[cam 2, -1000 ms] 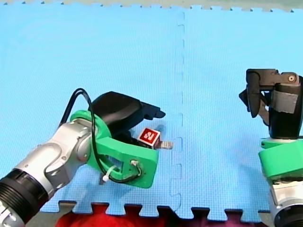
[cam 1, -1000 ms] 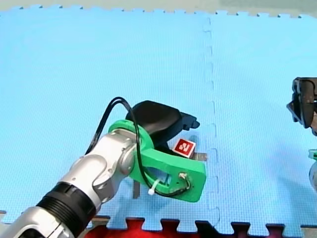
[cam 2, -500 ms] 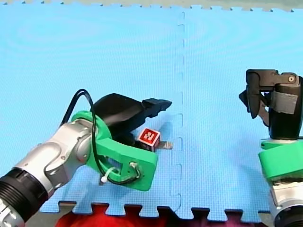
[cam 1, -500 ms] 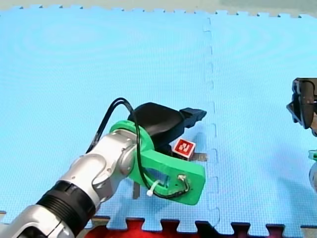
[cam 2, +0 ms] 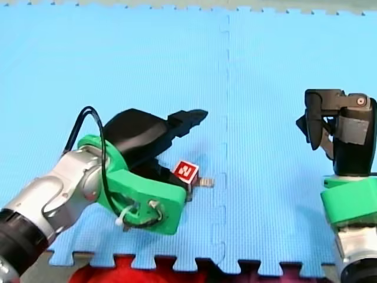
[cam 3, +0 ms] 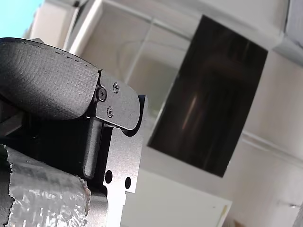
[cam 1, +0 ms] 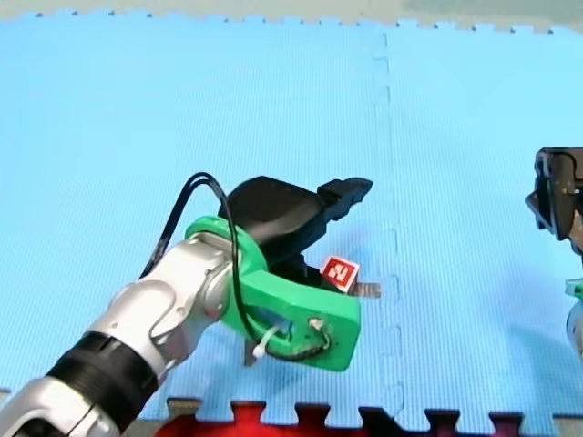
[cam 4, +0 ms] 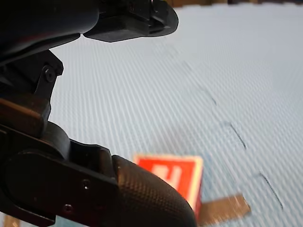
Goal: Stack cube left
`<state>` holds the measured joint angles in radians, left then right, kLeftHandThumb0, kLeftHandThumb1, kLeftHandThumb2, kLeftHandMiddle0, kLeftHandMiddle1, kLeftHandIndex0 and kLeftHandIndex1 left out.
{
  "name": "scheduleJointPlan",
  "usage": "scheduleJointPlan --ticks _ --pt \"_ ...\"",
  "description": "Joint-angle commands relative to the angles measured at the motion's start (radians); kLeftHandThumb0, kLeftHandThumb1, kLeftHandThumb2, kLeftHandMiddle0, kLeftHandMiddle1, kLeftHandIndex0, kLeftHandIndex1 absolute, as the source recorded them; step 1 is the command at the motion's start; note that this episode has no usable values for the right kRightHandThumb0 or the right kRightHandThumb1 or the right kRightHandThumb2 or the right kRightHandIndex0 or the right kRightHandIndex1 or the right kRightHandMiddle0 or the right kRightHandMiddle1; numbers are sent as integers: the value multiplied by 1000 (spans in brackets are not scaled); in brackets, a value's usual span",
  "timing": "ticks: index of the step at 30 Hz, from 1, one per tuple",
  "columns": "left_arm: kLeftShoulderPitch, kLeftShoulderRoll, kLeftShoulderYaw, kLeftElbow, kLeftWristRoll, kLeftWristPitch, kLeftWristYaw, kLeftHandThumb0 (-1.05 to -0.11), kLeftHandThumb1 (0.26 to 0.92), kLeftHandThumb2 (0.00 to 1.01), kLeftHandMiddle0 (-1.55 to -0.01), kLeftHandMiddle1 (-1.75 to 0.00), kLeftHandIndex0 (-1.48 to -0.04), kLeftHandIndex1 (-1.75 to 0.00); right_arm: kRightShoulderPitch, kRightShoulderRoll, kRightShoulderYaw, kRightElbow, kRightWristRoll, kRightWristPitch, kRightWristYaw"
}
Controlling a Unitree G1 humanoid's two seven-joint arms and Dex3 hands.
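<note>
A red cube [cam 1: 340, 271] with a white mark on its top face sits on the blue foam mat [cam 1: 273, 109], near the front and just left of the seam. My left hand [cam 1: 333, 226] hovers over its far-left side, open and holding nothing, with the upper fingers [cam 1: 346, 191] raised above the cube and pointing right. The second wrist view shows the same red cube [cam 4: 173, 174] on the mat past the black thumb pad [cam 4: 142, 194], with an air gap to the upper finger [cam 4: 137, 21]. My right hand [cam 2: 321, 121] is raised at the right edge, far from the cube.
A short grey strip of tape [cam 1: 367, 289] lies on the mat against the cube's right side. The mat's seam [cam 1: 390, 182] runs front to back just right of the cube. A red surface [cam 2: 147, 274] shows past the mat's front edge.
The left hand's fingers, bent down over the cube a second ago, have straightened and lifted. The arm has drawn slightly back to the left. The cube and the right hand have stayed put.
</note>
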<state>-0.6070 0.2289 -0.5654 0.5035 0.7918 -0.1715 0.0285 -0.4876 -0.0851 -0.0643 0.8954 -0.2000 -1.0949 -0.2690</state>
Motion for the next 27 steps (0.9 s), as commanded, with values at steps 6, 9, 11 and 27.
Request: scheduleJointPlan --ticks 6,9,11,27 --pt "48 76 107 -163 -50 15 -12 -1048 920 72 -670 -1727 -211 -13 -12 -8 -9 45 18 -25 6" --pt "75 109 144 -200 -72 -1 -8 -1048 919 61 -672 -1744 -215 -12 -17 -9 -11 58 24 -32 12" --pt "77 123 158 -187 -77 -17 3 -1048 918 56 -673 -1746 -217 -12 -18 -10 -12 63 27 -35 16" --pt "59 169 196 -107 -88 62 -68 -1046 799 0 -814 -1746 -482 -74 -22 -10 -18 75 38 -47 37"
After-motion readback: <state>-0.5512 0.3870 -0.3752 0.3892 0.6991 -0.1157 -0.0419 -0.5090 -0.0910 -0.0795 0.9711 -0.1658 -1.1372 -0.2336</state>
